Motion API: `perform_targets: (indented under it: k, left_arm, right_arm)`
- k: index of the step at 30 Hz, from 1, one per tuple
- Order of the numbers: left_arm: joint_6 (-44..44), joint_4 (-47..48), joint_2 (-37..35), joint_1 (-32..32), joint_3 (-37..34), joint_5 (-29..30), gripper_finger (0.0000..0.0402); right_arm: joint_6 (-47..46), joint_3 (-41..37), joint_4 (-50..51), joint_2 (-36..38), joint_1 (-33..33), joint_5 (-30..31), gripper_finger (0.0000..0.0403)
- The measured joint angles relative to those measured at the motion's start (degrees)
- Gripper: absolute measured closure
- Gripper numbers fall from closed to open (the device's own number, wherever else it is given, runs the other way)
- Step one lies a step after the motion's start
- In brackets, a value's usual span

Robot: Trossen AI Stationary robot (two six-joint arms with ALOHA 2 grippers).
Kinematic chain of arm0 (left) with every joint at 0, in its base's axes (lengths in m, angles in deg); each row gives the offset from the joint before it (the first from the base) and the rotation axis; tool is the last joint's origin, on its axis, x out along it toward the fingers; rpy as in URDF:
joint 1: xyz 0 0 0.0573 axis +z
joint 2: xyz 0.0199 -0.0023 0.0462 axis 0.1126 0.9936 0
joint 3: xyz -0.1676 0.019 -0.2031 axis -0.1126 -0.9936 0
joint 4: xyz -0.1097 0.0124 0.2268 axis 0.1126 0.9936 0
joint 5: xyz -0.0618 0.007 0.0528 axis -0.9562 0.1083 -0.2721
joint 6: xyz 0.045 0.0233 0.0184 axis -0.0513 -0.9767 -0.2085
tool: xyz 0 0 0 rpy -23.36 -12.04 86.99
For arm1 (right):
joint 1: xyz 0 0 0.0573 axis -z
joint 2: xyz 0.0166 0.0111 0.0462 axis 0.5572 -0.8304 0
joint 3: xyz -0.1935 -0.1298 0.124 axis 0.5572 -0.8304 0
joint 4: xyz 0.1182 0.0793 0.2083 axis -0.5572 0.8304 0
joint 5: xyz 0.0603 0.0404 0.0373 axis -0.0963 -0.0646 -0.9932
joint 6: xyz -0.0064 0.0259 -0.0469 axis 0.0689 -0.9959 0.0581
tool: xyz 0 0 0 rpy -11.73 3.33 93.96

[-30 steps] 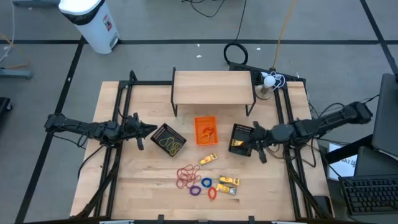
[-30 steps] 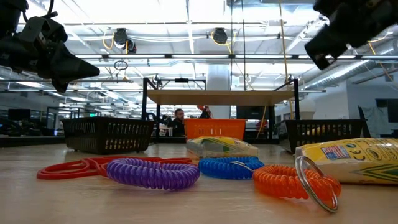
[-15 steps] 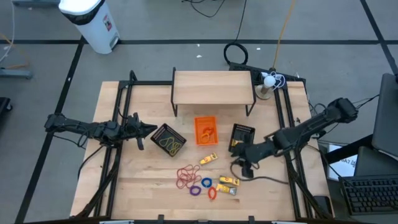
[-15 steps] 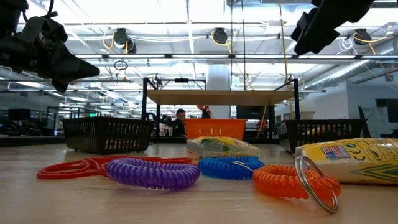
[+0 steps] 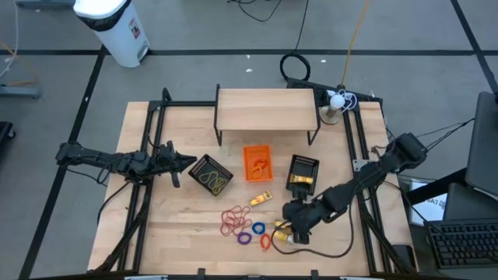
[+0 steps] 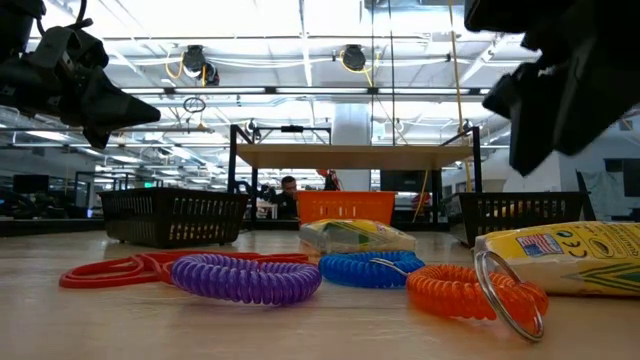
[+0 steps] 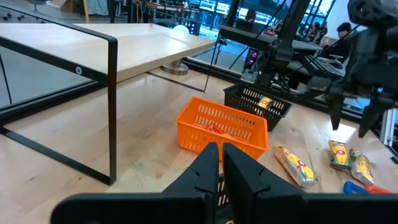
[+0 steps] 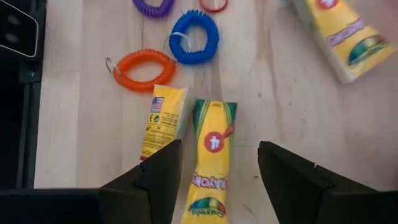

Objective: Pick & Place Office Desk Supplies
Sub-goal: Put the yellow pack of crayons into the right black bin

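While spread apart, right gripper (image 8: pixel 214 171) hangs above yellow packet (image 8: pixel 209 164), second packet (image 8: pixel 162 121) just beside; left gripper (image 7: pixel 219 163) pressed together

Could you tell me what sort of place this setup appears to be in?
Probably a robotics lab or workshop: a wooden table ringed by black frames, a computer keyboard beside it, and exposed ceiling lights over an open room where a person sits.

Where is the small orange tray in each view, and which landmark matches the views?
High view: the small orange tray sits mid-table, just in front of the wooden shelf.
Low view: the tray is centre, far back, below the shelf top.
Left wrist view: the tray is straight ahead, beside the shelf.
Right wrist view: not in it.
Shared landmark: the wooden shelf.
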Motion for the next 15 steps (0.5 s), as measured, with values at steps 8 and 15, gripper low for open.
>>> perform_targets:
  k: [8, 15]
  left_arm:
    - [-0.21, 0.0, 0.0, 0.01, 0.0, 0.0, 0.038]
    - [-0.44, 0.07, 0.0, 0.0, 0.0, 0.0, 0.038]
  right_arm:
    - [-1.31, 0.0, -3.04, -5.4, -0.28, -2.15, 0.0202]
    - [-3.95, 0.02, -0.75, -9.53, -0.26, -3.1, 0.0204]
